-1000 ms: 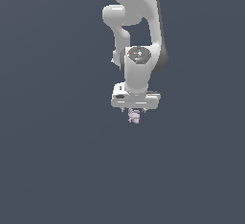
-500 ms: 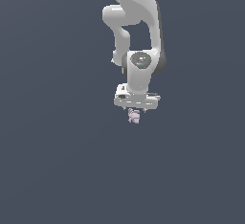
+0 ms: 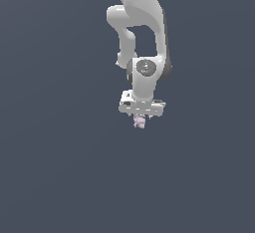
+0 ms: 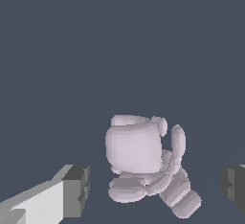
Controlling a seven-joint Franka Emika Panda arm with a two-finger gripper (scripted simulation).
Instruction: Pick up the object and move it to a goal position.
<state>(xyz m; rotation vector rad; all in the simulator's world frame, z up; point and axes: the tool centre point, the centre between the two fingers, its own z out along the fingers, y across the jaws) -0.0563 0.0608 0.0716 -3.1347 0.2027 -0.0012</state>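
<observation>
My claw (image 3: 140, 119) points straight down, its fingers (image 4: 72, 192) spread wide on either side of the lumpy pink-lilac object (image 3: 140, 122), which sits between them, touched by neither finger, as the wrist view shows.

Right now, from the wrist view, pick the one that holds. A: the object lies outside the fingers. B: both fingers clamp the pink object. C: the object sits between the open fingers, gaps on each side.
C: the pink object sits between the fingers of the gripper, with bare background showing on both sides.
</observation>
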